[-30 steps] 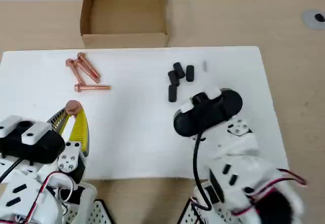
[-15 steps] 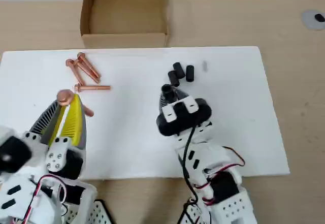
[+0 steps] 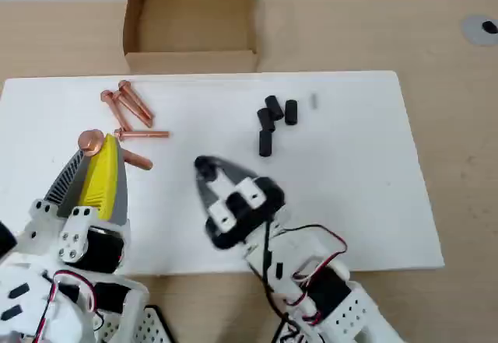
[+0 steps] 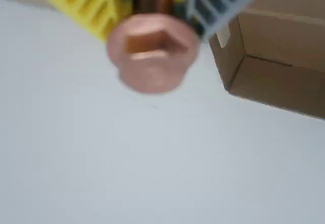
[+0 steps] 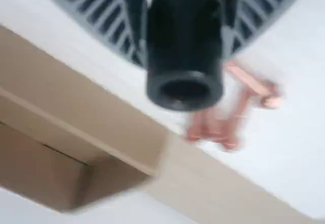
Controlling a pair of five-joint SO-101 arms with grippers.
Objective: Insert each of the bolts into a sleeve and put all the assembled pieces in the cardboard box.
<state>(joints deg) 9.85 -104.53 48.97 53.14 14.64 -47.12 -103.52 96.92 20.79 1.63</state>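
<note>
My left gripper (image 3: 93,147), with one yellow and one grey finger, is shut on a copper bolt (image 3: 90,141) at the left of the white mat (image 3: 350,195). The bolt's hex head (image 4: 152,51) faces the left wrist camera. My right gripper (image 3: 206,170) stands mid-mat, shut on a black sleeve (image 3: 204,165) whose open end (image 5: 185,89) faces its wrist camera. The two grippers are apart, tips angled toward each other. Four loose bolts (image 3: 128,113) lie at the back left and several loose sleeves (image 3: 272,121) at the back centre. The cardboard box (image 3: 191,20) stands open behind the mat.
The mat covers most of the wooden table (image 3: 451,86). The box wall (image 4: 284,56) stands just beyond the held bolt. In the right wrist view the loose bolts (image 5: 228,120) and a box corner (image 5: 66,148) lie behind the sleeve. A grey disc (image 3: 481,28) sits far right.
My right gripper swung left from the sleeve pile to mid-mat with a sleeve in it. My left gripper moved back and slightly left with the bolt.
</note>
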